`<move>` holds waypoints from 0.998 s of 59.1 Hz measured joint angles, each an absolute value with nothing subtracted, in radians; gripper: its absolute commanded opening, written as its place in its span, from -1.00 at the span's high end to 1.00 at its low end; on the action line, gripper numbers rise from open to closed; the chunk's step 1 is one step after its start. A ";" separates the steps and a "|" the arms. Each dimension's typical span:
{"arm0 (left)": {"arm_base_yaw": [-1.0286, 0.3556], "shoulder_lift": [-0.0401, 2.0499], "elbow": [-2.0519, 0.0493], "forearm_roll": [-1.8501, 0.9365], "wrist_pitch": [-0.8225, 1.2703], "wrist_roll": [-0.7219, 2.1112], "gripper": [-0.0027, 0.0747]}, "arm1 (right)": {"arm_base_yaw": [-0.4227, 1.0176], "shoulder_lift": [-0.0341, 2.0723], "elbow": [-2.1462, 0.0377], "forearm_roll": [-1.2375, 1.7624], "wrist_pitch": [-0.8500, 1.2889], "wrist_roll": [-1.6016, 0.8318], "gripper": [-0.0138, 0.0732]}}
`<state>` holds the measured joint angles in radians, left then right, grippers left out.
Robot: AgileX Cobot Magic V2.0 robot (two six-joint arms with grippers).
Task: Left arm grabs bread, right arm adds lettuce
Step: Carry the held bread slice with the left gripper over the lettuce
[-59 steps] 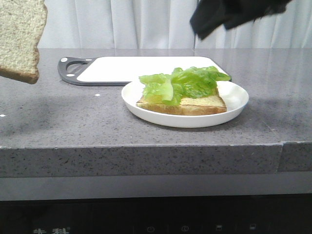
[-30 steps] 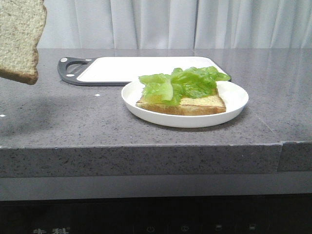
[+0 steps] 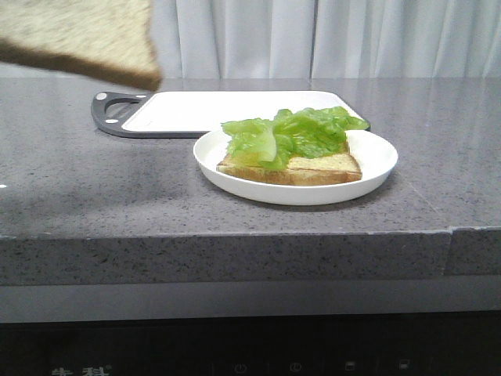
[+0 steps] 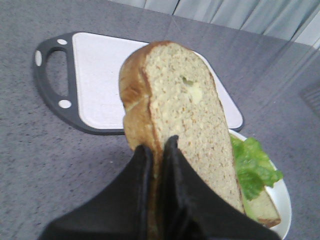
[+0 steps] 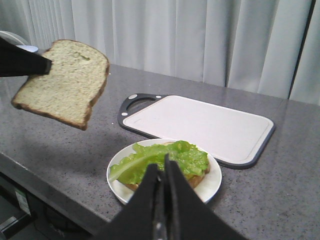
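Observation:
My left gripper (image 4: 157,145) is shut on the crust edge of the bread (image 4: 185,100), a tan slice with a small hole. It holds the slice high in the air, left of the plate, as the front view (image 3: 86,39) and the right wrist view (image 5: 62,82) show. The lettuce (image 3: 293,131) lies on a second bread slice (image 3: 313,168) in the white plate (image 3: 376,168). My right gripper (image 5: 161,167) is shut and empty, well above and in front of the plate. It is out of the front view.
A white cutting board (image 3: 235,110) with a dark grey handle lies on the grey counter behind the plate. The counter's front edge (image 3: 235,235) runs close in front of the plate. White curtains hang behind.
The held bread has swung from hanging at the far left to lying flatter and further right. The right arm, at the top right earlier, has left the front view.

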<state>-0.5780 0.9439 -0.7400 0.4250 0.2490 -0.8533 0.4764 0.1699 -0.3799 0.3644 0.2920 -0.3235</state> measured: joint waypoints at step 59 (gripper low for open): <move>-0.470 1.742 -1.355 -0.967 0.755 0.368 0.98 | 0.476 0.162 -0.378 0.364 0.351 -0.322 0.82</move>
<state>-0.4697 1.7416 -1.3549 -0.9667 0.7551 0.3684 0.4764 0.1625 -0.3777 0.3644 0.3513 -0.3218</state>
